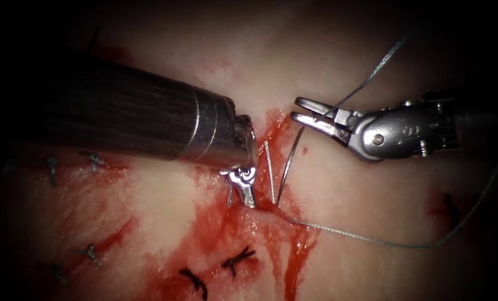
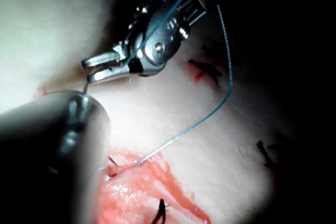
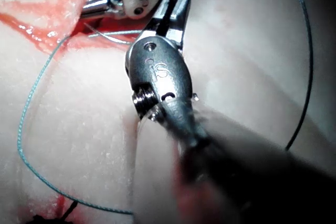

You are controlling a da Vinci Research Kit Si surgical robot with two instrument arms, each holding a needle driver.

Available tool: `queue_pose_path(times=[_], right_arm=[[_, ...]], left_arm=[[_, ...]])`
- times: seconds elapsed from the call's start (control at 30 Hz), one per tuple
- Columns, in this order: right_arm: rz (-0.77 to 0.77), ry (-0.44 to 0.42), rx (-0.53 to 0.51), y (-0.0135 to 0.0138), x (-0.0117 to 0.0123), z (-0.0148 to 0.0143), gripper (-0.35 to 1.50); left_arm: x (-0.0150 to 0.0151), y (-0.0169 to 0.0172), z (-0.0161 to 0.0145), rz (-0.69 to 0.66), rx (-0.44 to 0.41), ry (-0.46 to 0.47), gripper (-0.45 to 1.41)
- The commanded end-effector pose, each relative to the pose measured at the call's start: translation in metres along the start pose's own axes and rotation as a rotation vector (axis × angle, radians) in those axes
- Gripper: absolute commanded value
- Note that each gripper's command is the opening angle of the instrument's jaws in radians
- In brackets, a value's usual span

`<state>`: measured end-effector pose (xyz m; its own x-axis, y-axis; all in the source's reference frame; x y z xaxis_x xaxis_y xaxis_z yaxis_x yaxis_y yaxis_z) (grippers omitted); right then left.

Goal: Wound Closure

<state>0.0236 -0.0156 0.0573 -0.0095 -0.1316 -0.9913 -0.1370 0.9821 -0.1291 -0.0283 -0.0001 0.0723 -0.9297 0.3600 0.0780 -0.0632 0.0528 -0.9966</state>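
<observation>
The curved needle (image 1: 286, 167) stands in the cut (image 1: 275, 210) with its bend in the tissue (image 1: 371, 184). A bright strand of thread rises just left of the needle. My right tool (image 1: 296, 108) comes in from the right and is open beside the needle near its tail, above the cut. The same open jaws are seen in the left wrist view, right tool (image 2: 94, 69) over needle (image 2: 84, 86). My left tool (image 1: 247, 192) points down onto the cut's left edge, beside the bright strand. Blue thread (image 1: 371, 239) leaves the cut and loops off to the right.
Dark knotted stitches (image 1: 237, 259) lie below in the red fluid (image 1: 293, 251), and more (image 1: 92, 161) to the left. A second run of thread (image 1: 380, 64) rises from the right tool towards the upper right. The left shaft (image 1: 148, 120) covers the tissue left of the cut.
</observation>
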Motion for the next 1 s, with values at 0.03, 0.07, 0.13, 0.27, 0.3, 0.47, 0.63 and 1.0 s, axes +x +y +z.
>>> queue_pose_path(times=[0.03,0.07,0.13,0.27,0.3,0.47,0.63,1.0], right_arm=[[-0.003,-0.001,0.005,-0.0006,-0.0004,0.0011,-0.35],[-0.01,-0.003,0.008,-0.0007,-0.0005,0.0011,-0.35],[-0.018,-0.008,0.012,-0.0009,-0.0007,0.0011,-0.35],[-0.018,-0.01,0.015,-0.0011,-0.0006,0.0012,-0.35],[-0.018,-0.009,0.015,-0.0012,-0.0005,0.0013,-0.35],[0.006,0.005,0.004,-0.001,0.0003,0.0013,-0.35],[0.054,0.039,0.01,-0.0008,0.0011,0.0013,-0.35],[0.102,0.06,0.017,-0.0004,0.0016,0.001,-0.35]], left_arm=[[0.0005,-0.0005,0.0002,0.0,0.002,0.005,-0.45],[0.0006,-0.0005,0.0001,0.0,0.002,0.006,-0.45],[0.0006,-0.0004,0.0001,0.001,0.002,0.013,-0.45],[0.0007,-0.0003,0.0,0.001,0.003,0.018,-0.45],[0.0007,-0.0003,0.0,0.002,0.002,0.017,-0.45],[0.0007,-0.0004,-0.0001,0.003,0.003,0.017,-0.45],[0.0005,-0.0004,-0.0002,0.007,0.004,0.019,-0.45],[0.0003,-0.0006,-0.0004,0.013,0.008,0.021,-0.45]])
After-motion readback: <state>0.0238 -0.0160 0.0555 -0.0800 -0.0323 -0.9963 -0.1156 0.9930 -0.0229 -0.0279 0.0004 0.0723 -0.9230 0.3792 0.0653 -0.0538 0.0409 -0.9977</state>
